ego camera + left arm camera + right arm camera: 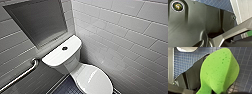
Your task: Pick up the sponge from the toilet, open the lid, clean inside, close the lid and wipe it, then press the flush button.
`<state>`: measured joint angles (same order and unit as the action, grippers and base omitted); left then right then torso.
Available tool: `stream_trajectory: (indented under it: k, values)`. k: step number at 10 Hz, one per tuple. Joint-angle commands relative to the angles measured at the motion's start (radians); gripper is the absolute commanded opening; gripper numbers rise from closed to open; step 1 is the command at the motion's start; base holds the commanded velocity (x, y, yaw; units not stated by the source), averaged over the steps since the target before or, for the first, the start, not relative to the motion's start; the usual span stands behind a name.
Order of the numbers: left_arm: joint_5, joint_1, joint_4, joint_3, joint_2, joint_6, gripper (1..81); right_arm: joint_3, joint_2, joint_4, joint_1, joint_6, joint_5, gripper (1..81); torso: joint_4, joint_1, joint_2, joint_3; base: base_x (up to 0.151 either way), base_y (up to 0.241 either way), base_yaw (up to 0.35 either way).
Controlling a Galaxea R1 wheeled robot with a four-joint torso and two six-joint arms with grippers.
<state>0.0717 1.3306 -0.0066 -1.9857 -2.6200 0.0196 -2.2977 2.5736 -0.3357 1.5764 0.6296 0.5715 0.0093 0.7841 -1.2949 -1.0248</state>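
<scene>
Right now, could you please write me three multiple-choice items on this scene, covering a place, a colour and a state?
1. Where is the flush button? A on the tank top; B on the wall; C on the floor.
2. What colour is the sponge? A yellow; B green; C pink.
3. How is the lid? A raised; B missing; C closed.
Answers: 1 A, the dark button sits mid tank top; 2 B, bright green in the right wrist view; 3 C, it lies down flat.
</scene>
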Motion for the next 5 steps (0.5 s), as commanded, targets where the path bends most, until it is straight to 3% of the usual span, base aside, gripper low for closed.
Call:
stream_trajectory:
  k: [1,4,5]
  values:
    - [-0.079,0.0,-0.003,0.028,0.015,-0.009,81.1,-0.009,-0.022,-0.046,0.049,0.002,-0.03,1.0,0.0,0.0,0.0,0.0,0.0,0.0,0.0]
    - [-0.079,-0.003,0.002,0.028,0.017,-0.009,81.1,-0.031,0.01,-0.054,0.057,-0.002,-0.045,1.0,0.0,0.0,0.0,0.0,0.0,0.0,0.0]
    - [-0.078,-0.003,0.004,0.028,0.015,-0.009,81.1,-0.07,0.045,-0.077,0.058,-0.001,-0.054,1.0,0.0,0.0,0.0,0.0,-0.063,0.0,0.0]
